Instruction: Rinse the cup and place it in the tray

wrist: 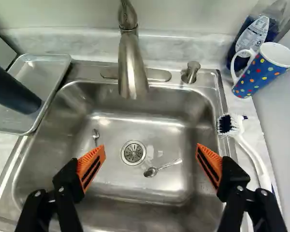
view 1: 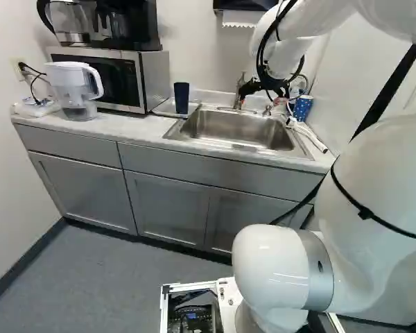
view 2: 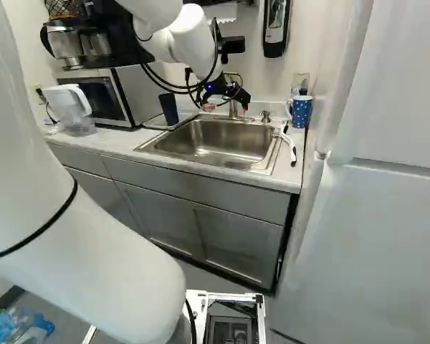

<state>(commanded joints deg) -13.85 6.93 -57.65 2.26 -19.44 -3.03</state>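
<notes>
STEP: fetching, likely pre-rinse | gripper (wrist: 151, 147): hovering wide open over sink (wrist: 135, 181), holding nothing | dotted cup (view 2: 299, 112): standing upper right, right base view | NEXT: needing approach, grasp, then rinsing (tray (wrist: 34, 72) waiting)

From back left and right, base views face one sink (wrist: 130, 186); wrist view looks down close.

White arm (view 1: 277, 267), black looping cables (view 2: 216, 49)
</notes>
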